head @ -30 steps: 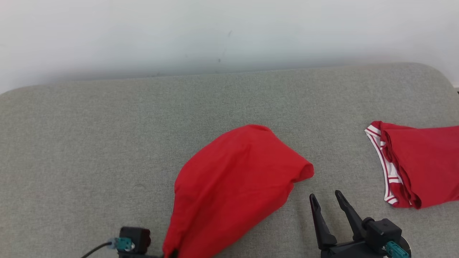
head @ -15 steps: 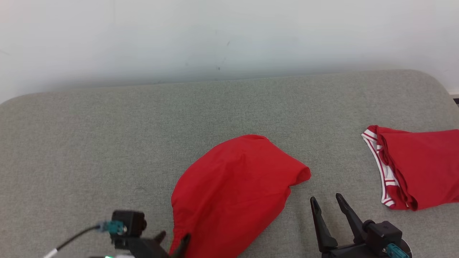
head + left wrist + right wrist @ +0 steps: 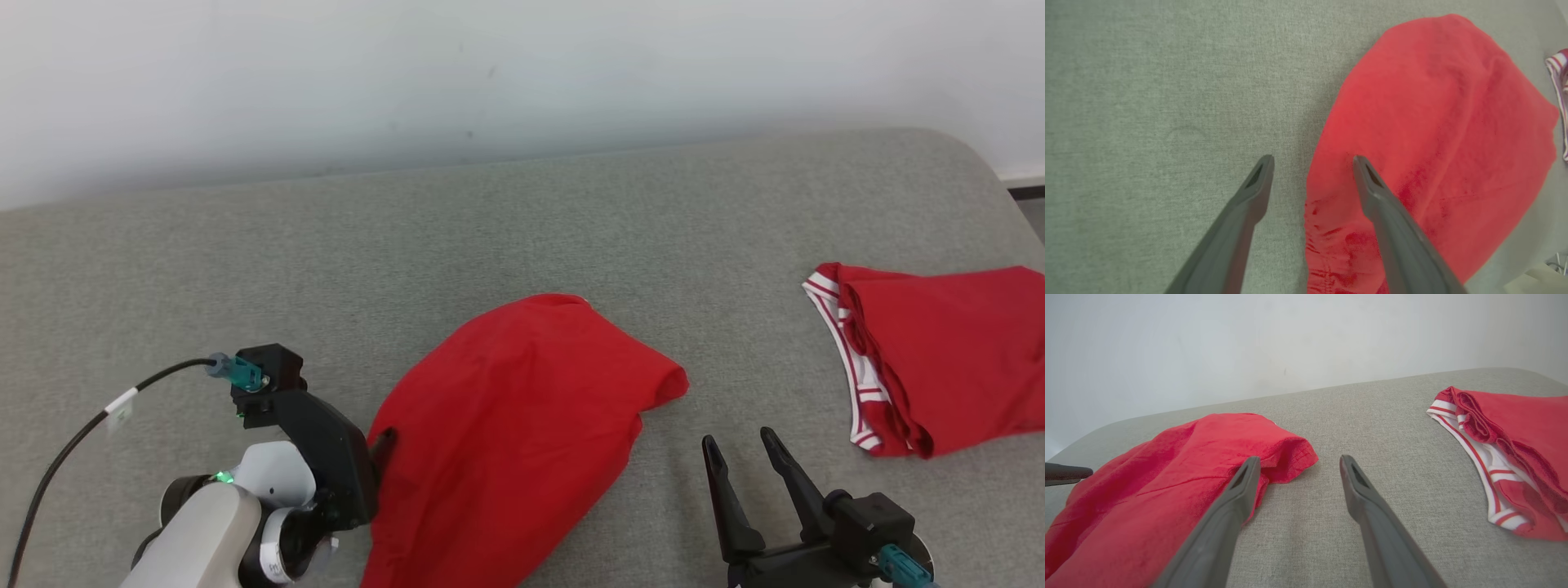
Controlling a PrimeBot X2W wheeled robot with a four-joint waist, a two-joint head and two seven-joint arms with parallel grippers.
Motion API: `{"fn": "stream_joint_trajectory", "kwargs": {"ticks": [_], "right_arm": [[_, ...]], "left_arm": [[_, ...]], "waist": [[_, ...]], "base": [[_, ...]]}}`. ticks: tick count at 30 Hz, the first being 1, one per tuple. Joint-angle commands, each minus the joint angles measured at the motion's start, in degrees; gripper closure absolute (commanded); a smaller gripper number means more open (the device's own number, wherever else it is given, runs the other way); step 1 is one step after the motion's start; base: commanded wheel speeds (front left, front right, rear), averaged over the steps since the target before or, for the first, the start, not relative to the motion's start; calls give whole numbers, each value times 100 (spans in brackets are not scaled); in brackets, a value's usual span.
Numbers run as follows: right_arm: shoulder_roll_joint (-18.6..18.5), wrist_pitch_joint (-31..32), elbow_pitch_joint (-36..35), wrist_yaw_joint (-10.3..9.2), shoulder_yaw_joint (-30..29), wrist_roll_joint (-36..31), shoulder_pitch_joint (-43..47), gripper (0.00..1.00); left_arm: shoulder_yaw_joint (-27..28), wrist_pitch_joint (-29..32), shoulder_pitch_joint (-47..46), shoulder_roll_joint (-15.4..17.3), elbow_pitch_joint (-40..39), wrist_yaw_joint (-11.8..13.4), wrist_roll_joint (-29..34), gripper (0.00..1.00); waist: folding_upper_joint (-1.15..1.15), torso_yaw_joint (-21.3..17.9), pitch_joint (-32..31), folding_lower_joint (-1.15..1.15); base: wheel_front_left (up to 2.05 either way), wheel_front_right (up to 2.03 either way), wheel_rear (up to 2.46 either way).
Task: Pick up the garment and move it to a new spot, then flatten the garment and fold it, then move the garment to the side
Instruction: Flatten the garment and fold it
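Red cloth garment [image 3: 506, 433] lies in a rumpled heap at the middle of the front edge of the grey fabric pad [image 3: 326, 245] in my head view. Left gripper [image 3: 377, 447] is at the heap's left side, one dark fingertip right at the cloth's border. A black cable [image 3: 73, 433] with a white label trails from the wrist. Right gripper [image 3: 738, 438] sits just right of the heap, apart from it, fingers spread, released. Second red garment with white-striped trim [image 3: 939, 359] is folded at the pad's right edge, well apart from the first. Pale wall [image 3: 490, 65] runs behind the rear edge.

Left wrist view: left gripper [image 3: 1312, 160] is released, jaws wide, straddling the garment's [image 3: 1433, 134] border. One finger is over bare pad [image 3: 1147, 102], the other over red cloth. I can't tell if either touches.

Right wrist view: right gripper [image 3: 1299, 459] is spread wide over bare pad [image 3: 1372, 404]. One finger overlaps the garment's [image 3: 1167, 469] hemmed corner in frame; contact unclear. The striped-trim garment [image 3: 1515, 437] lies beyond the other finger.
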Motion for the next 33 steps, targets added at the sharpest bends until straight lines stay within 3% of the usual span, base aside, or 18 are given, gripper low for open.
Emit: {"fn": "stream_joint_trajectory", "kwargs": {"ticks": [1,9,10,12,15,20,25,33], "right_arm": [[0,-45,6,-14,13,50,-52,0],[-1,-94,26,-14,-1,71,-109,0],[-1,-106,26,-14,-2,74,-120,0],[-1,-122,33,-14,-7,85,-138,0],[-1,-134,59,-14,8,98,-148,0],[-1,-146,104,-14,-10,97,-156,0],[-1,-157,121,-14,-16,88,-145,0],[-2,-185,150,-14,34,123,-128,0]], "left_arm": [[27,17,-81,-55,194,14,-38,0],[-177,352,-284,-140,795,29,-12,0],[-198,402,-274,-182,829,3,-64,25],[-240,365,-283,-209,853,-47,-56,100],[-252,141,-354,-190,893,-73,87,100],[-155,-927,-688,-240,798,-156,467,100],[-285,-1963,-1267,-417,494,-581,868,100],[-776,-2972,-2213,-948,45,-1262,1354,100]], "waist": [[0,-127,85,-1],[0,-258,167,-1],[0,-268,171,-1],[0,-276,174,-1],[0,-282,168,-1],[0,-257,130,-1],[0,-217,93,-1],[0,-237,12,-1]], "base": [[0,0,0],[0,0,0],[0,0,0],[0,0,0],[0,0,0],[0,0,0],[0,0,0],[0,0,0]]}}
